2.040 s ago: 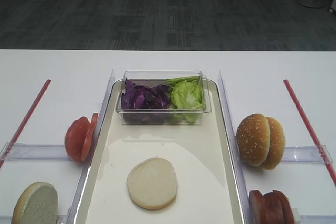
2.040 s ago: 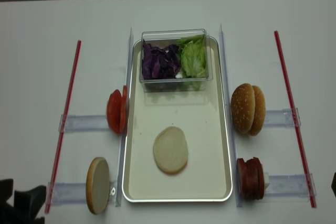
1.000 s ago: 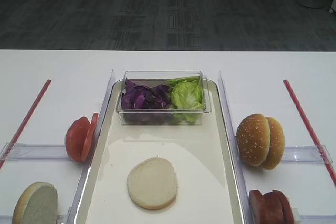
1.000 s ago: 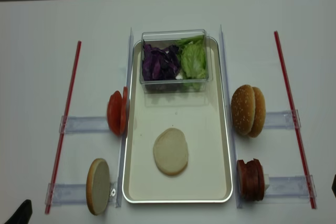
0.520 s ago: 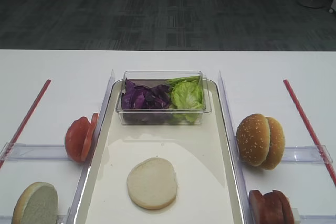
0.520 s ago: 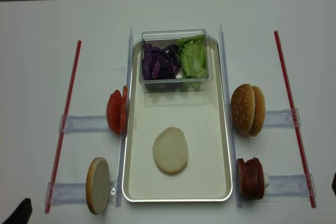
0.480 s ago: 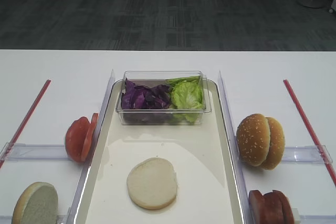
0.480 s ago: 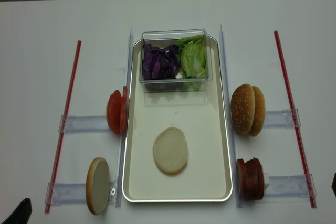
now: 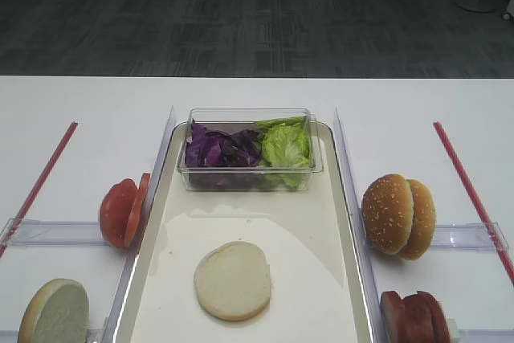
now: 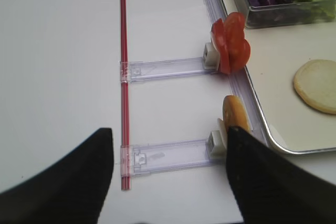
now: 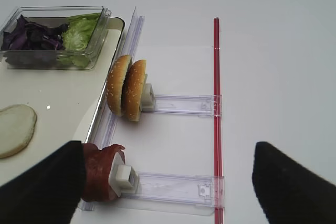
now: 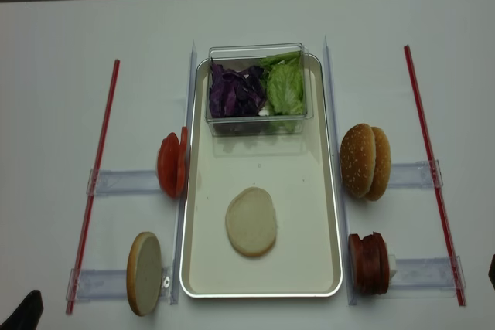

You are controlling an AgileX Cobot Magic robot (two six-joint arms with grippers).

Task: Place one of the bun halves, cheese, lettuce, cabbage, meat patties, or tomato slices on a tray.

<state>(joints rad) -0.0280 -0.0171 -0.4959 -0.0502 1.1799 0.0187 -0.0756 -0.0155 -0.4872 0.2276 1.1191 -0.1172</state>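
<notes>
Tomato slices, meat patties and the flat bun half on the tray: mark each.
tomato slices [image 12: 172,165], realsense high view, red face.
meat patties [image 12: 369,263], realsense high view, middle disc.
bun half [image 9: 233,280], exterior high view, cream face.

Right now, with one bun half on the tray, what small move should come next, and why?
Probably ease the open left gripper toward the tomato slices standing at the end of their holder. The bun half already lies flat on the tray, both grippers look empty, and the tomatoes stand just outside its left rim.

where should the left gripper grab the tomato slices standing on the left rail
Grip the tomato slices across their flat faces, coming down from above: they stand on edge against the rail stop, rims up, so the faces are the exposed sides. The left gripper is open.
</notes>
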